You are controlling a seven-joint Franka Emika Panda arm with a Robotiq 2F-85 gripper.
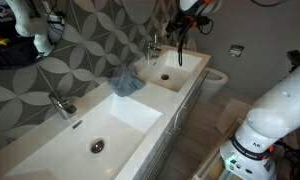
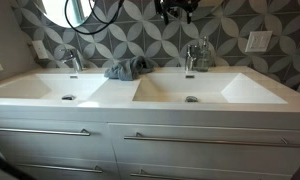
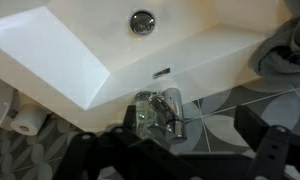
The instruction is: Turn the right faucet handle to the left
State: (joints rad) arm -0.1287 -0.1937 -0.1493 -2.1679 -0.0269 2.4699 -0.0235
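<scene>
Black claw (image 3: 168, 138), spread wide apart, hangs above the shiny chrome right faucet handle (image 3: 158, 108) (a short lever).

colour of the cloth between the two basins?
Blue-grey. The cloth shows best in an exterior view.

No legible text, label, brand or number is shown in any view. A small dark marking is seen on the white robot arm (image 1: 252, 146) in an exterior view, but it is too small to be read.
</scene>
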